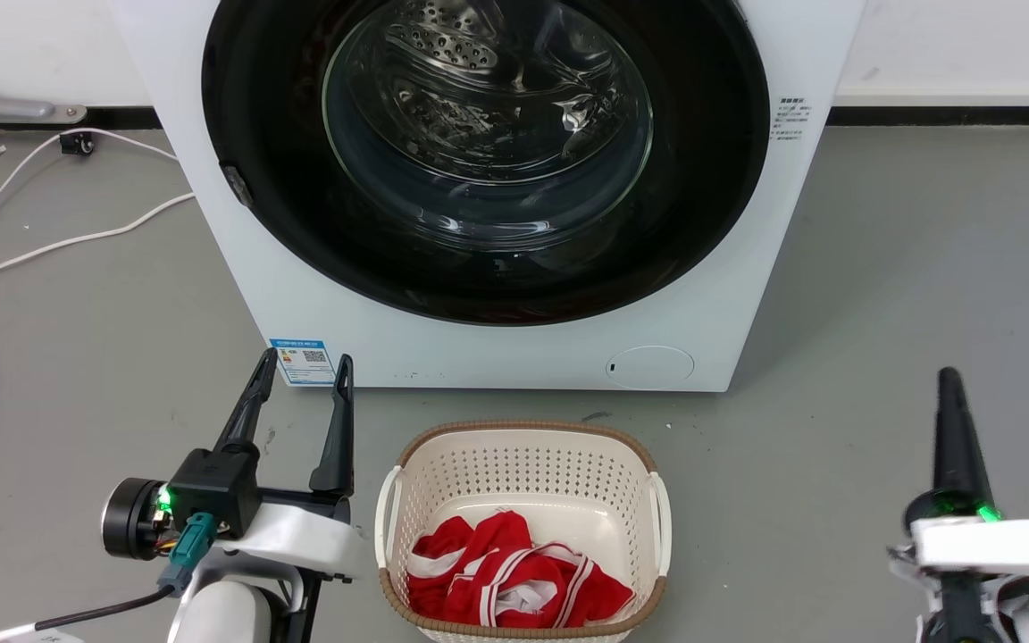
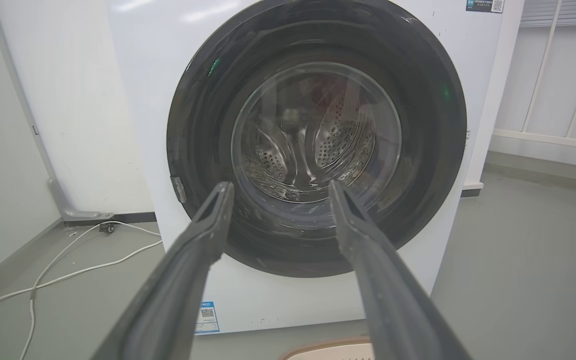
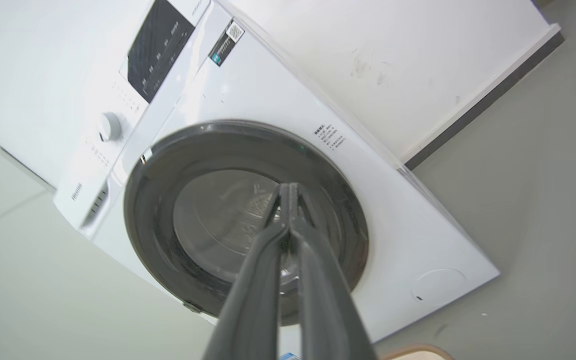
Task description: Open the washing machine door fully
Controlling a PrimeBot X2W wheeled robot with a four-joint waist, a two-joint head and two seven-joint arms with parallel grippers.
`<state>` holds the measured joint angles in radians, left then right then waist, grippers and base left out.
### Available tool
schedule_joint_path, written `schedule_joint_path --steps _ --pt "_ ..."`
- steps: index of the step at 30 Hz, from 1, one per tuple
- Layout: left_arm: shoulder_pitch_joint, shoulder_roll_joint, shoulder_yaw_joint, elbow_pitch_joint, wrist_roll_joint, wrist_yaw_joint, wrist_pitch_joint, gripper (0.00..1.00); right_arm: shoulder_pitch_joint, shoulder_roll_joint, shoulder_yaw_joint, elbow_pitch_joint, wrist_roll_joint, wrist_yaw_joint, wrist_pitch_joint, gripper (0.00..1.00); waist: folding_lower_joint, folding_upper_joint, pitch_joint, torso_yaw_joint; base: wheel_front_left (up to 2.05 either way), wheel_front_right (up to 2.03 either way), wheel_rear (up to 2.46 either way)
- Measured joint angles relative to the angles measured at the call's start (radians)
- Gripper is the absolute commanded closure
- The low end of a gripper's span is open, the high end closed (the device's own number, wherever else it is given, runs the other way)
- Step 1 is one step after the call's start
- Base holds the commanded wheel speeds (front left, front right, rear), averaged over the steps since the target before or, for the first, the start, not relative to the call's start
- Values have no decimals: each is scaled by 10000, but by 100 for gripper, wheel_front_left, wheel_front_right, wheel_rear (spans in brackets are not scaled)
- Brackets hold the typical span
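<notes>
The white washing machine stands straight ahead on the floor. Its door, a glossy black disc with a clear glass bowl, lies flat against the front, closed; the steel drum shows through the glass. The door also fills the left wrist view and appears tilted in the right wrist view. My left gripper hovers low at the machine's lower left corner, open and empty, well short of the door. My right gripper hangs at the lower right, fingers pressed together, holding nothing.
A cream perforated laundry basket with red and white cloth sits on the floor between my arms, just before the machine. White cables trail over the grey floor at the left. A small latch tab sits on the door's left edge.
</notes>
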<state>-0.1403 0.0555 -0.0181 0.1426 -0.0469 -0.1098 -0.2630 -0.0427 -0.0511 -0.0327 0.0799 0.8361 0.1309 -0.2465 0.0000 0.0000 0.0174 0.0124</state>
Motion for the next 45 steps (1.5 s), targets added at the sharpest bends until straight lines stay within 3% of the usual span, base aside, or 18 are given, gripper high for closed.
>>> schedule_joint_path --steps 2,5,8,14,18,29,36,45 --pt "-4 -8 19 0 0 42 0 0 -197 4 -104 71 2765 0 -86 100 0 0 15 -15 0 0 0" --pt "-6 -8 94 -6 0 54 0 0 -451 4 -282 324 5866 -2 -128 100 0 0 70 -58 0 0 0" --pt "-37 -15 176 -59 0 125 0 0 -1056 4 -468 763 7421 -2 -79 100 0 0 193 -128 0 0 0" --pt "-385 -13 219 -303 94 132 -2 0 -2995 -284 -819 2150 8907 -2 686 100 0 0 722 -241 0 0 0" --pt "-688 -21 219 -510 127 138 0 0 -4645 -951 -738 3204 9181 -2 976 100 1 0 1263 -306 0 0 0" --pt "-1782 -23 71 -978 234 228 -2 0 -9290 -2773 617 5852 8510 -2 2514 100 1 0 2928 -324 0 0 0" --pt "-2145 -27 -17 -1152 230 251 -2 0 -11685 -3198 1939 7741 7956 -2 4397 100 1 0 3644 -290 0 0 0" --pt "-2347 58 -8 -1296 366 249 -2 0 -13806 -2903 3156 9260 7241 -2 6134 100 1 0 4327 -302 0 0 0"
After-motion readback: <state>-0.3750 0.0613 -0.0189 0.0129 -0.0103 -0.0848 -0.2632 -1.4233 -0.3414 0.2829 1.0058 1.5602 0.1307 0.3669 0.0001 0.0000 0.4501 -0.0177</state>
